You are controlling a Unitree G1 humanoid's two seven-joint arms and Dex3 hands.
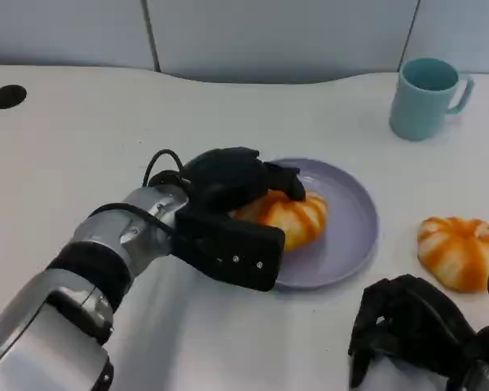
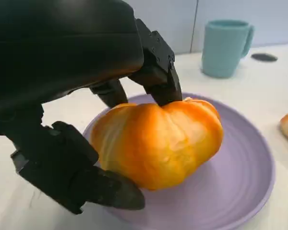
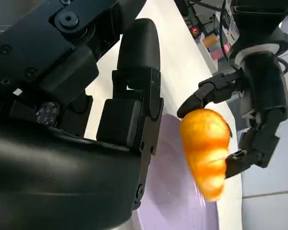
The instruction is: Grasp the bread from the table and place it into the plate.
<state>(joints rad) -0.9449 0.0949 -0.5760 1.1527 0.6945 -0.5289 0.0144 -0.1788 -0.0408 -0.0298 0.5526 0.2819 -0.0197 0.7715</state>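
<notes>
left hand (image 1: 228,191) opens around bread (image 1: 289,216) over plate (image 1: 350,244); right hand (image 1: 407,330) empty, curled.

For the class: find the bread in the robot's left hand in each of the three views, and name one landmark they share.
Head view: bread at centre, over the purple plate.
Left wrist view: bread at centre, in the left hand.
Right wrist view: bread right of centre.
Shared landmark: the purple plate.

A white table (image 1: 81,147) with dark round cable holes (image 1: 7,96) stands against pale grey wall panels (image 1: 269,32).
</notes>
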